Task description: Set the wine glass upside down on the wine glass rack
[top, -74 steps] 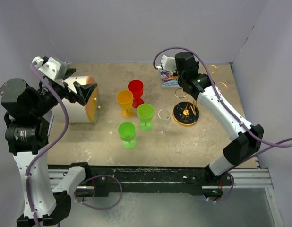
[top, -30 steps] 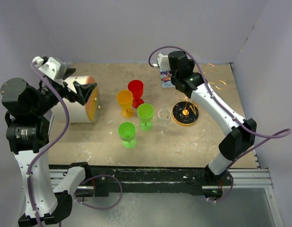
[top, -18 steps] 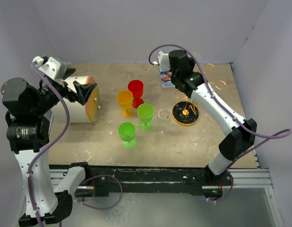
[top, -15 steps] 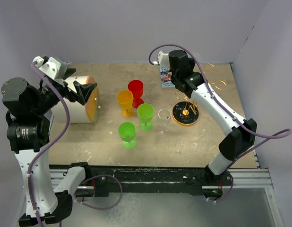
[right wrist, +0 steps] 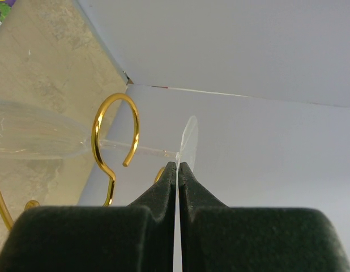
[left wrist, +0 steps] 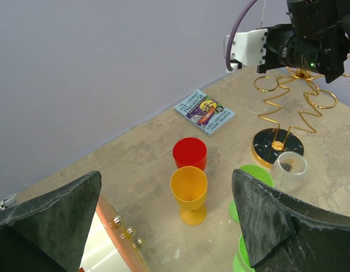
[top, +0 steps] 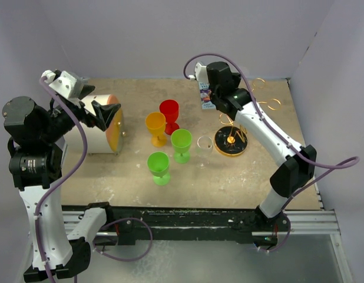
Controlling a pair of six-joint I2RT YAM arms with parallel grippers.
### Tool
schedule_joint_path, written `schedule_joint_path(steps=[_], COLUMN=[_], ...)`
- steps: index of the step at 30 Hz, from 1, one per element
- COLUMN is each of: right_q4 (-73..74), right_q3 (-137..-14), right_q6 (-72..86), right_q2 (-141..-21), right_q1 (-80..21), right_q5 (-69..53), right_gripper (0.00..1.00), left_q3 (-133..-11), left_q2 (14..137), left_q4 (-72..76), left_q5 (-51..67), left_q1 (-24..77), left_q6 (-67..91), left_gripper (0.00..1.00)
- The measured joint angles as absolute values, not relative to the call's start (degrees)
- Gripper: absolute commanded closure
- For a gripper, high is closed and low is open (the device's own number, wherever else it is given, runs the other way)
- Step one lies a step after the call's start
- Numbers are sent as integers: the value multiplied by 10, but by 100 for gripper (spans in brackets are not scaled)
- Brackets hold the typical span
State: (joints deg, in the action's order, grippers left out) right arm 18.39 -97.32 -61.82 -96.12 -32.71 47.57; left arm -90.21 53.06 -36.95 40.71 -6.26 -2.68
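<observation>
Wide sandy table [top: 258, 171]. At its left stands a white drum [top: 102, 132], and the left gripper [left wrist: 166, 192] hangs just above it, jaws spread wide, holding nothing. Over to the rack [left wrist: 271, 141] at the far right, black base on the table. Five cups [top: 181, 140] are clustered just left of it, a book [left wrist: 204, 111] near the back wall. Up top, the right gripper [right wrist: 178, 167] is pinched tight on the foot of the glass [right wrist: 33, 136], its stem crossing one gold ring.

right arm [top: 261, 127] over wine glass rack [top: 231, 143] | clear glass [top: 204, 146] beside its base | left claw [top: 95, 101] spread wide, far left
</observation>
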Motion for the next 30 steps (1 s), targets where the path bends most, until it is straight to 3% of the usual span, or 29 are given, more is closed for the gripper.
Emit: schedule_joint_path(steps=[30], right_q4=[197], right_q3=[-1005], right_q6=[-575], right_q2=[-996], right_q1=[-350], right_q5=[555], right_gripper=[100], left_q3=[-901], left_q2=[531], left_q4=[-369], left_q5=[410], left_q1=[-64], left_q6=[-27], left_gripper=[1])
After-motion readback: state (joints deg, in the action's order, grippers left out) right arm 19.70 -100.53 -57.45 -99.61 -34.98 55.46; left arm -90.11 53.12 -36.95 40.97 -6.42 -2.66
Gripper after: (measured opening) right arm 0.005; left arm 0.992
